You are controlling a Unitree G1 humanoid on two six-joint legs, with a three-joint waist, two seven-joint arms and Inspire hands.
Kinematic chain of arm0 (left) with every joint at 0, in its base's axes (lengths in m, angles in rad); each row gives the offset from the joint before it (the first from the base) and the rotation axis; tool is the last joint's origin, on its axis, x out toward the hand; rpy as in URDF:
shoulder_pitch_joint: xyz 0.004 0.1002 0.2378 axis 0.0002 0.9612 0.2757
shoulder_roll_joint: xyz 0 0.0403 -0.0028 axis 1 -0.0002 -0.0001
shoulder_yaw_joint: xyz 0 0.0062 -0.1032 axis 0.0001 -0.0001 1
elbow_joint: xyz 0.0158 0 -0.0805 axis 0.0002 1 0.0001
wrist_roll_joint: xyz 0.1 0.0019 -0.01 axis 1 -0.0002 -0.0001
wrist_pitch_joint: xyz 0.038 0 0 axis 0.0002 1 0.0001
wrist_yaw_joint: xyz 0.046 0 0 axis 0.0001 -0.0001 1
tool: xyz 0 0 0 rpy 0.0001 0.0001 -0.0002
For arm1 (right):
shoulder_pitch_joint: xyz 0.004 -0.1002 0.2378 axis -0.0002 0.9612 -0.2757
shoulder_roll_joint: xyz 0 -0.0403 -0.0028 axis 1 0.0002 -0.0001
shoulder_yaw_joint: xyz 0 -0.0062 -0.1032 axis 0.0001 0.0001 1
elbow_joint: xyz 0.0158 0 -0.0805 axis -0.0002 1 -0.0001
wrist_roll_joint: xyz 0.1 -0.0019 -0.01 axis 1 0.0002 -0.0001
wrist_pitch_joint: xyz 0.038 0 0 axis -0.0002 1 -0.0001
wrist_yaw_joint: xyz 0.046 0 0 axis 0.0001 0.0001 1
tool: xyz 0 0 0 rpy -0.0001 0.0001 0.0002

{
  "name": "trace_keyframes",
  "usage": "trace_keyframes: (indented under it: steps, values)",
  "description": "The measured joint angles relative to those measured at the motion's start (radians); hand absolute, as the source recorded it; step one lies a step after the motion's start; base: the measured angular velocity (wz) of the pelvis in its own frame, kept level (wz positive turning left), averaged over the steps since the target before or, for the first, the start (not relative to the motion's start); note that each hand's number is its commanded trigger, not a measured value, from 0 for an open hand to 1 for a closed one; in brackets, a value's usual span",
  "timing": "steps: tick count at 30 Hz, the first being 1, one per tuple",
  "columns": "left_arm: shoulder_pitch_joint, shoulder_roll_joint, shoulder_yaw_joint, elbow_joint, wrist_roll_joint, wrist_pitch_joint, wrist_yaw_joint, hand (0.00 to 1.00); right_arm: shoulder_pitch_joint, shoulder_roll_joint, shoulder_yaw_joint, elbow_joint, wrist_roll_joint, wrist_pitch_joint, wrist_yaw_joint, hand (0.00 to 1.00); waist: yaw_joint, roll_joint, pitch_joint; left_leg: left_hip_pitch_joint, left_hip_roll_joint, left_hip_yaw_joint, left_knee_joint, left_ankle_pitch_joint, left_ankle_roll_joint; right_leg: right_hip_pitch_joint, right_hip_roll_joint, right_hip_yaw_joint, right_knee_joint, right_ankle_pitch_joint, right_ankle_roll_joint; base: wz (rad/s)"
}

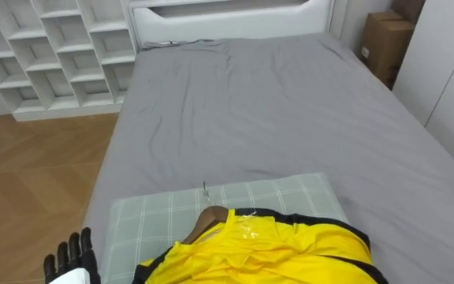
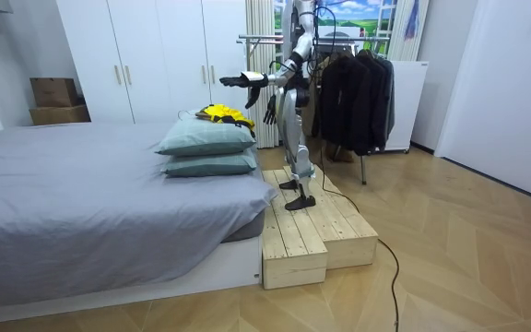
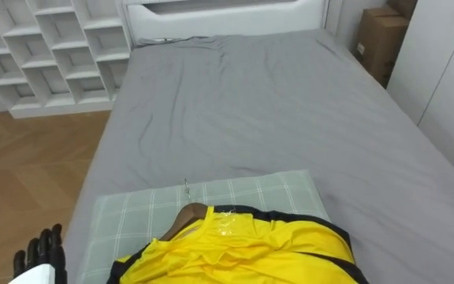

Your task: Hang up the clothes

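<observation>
1. The room is a bedroom: a wide bed [image 1: 290,102] with a grey sheet, white shelves [image 1: 53,47] at the far left corner and a cardboard box [image 1: 385,43] at the far right.
2. The robot stands on a wooden platform [image 2: 312,231] at the end of the bed. Behind it is a clothes rack [image 2: 275,39] with dark garments [image 2: 358,83].
3. The task's thing is a yellow shirt [image 1: 266,252] with black trim. It lies on a pale checked pillow [image 1: 156,213] at the near end of the bed, directly below the head camera.
4. The shirt is already on a wooden hanger [image 1: 210,221]. The hanger's shoulder comes out at the collar, and its thin metal hook [image 1: 206,189] lies on the pillow, pointing toward the headboard.
5. The shirt is probably light, soft and a little slippery, so it can slide off the hanger if it is lifted by the cloth.
6. The better place to take hold is probably the stiff wooden part near the hook, which can carry the whole garment and leaves the hook free for the rail.
7. The left hand [image 1: 73,264] is at the lower left, beside the pillow and apart from the shirt. Its fingers are straight and slightly spread, and it holds and touches nothing.
8. The right hand [image 2: 270,109] hangs low before the body in the room view; its state cannot be told there.
</observation>
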Motion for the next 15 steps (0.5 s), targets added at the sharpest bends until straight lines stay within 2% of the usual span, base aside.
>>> trace_keyframes:
  steps: [4,15]
  values:
    - [-0.033,0.001,-0.007,0.000,0.042,0.000,-0.006,0.00,0.001,0.000,-0.001,0.001,0.028,-0.001,0.001,0.00,0.000,0.002,0.0083,0.001,0.000,0.002,-0.005,0.000,0.000,-0.001,0.000,0.002,-0.002,0.000,0.000,-0.01]
    - [-0.080,0.002,-0.020,0.000,0.068,0.000,-0.014,0.00,0.005,-0.001,0.001,0.000,0.058,-0.002,-0.013,0.00,-0.033,0.006,0.0121,-0.004,-0.001,0.010,-0.005,0.000,0.000,-0.010,0.000,0.009,-0.005,0.000,0.000,-0.03]
